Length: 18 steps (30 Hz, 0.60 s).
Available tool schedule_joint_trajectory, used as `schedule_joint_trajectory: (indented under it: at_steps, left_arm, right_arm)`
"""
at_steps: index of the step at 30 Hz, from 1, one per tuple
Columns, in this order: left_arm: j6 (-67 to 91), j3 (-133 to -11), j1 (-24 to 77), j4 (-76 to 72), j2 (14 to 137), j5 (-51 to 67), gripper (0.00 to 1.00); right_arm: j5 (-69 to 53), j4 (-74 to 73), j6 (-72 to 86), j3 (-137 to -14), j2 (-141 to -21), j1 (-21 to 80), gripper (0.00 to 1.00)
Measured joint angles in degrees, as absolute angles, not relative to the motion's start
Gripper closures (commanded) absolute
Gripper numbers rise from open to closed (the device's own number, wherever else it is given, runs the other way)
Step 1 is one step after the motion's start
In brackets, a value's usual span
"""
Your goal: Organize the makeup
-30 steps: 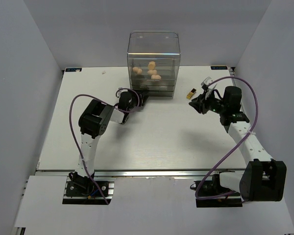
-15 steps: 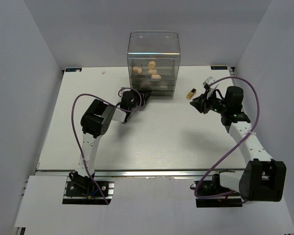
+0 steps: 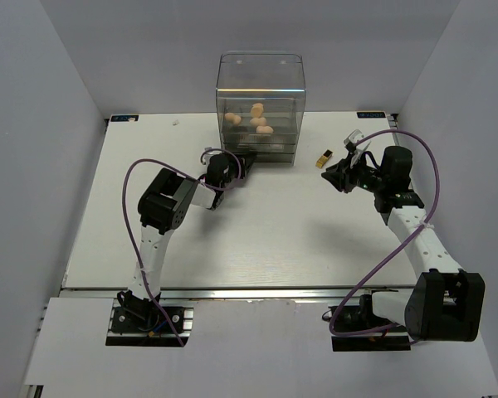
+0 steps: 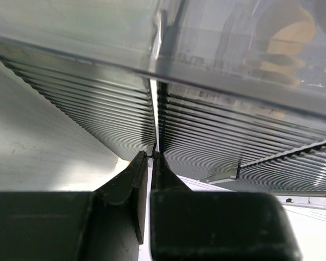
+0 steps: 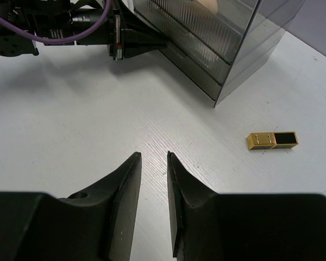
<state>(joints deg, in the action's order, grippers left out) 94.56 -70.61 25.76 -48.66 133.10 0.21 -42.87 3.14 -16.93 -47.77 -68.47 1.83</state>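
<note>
Top external view: the white table (image 3: 257,240) carries one tall clear drawer box (image 3: 260,70) at its far edge, with two arms reaching toward it.

Since a second ago the left arm (image 3: 162,207) has pushed a little farther forward. That has brought the left gripper (image 3: 246,161) closer in against the lower front of the box. Over the last half second it has barely shifted. The right arm (image 3: 411,224) has hardly moved, and everything else lies as it did.

In the left wrist view, the ribbed drawer fronts fill the space directly ahead of and above the left gripper. Its fingers (image 4: 138,179) are drawn almost together, with only a thin slit between them, and the tips sit right at the plastic. Whether they pinch anything there cannot be told.

The right gripper hovers over bare table well to the right of the box. Its jaws are parted by a narrow gap and hold nothing.

Four peach sponges (image 3: 258,122) show through the clear wall of an upper compartment, above and beyond the left gripper. Three cluster together and one sits apart to the left.

One black-and-gold lipstick tube (image 5: 272,140) lies flat on the table. It is ahead of the right gripper and off to its right, near the box's right corner but not touching it.
</note>
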Motion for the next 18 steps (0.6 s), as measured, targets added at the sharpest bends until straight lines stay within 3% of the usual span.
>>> schedule_joint_trajectory:
  at_steps: [18]
  left_arm:
    - [95.0,-56.5,28.1,-57.7,127.5,-1.2,1.0]
  right_arm:
    - [-43.5,3.1,-15.1,-46.3,-68.4,1.5,0.64]
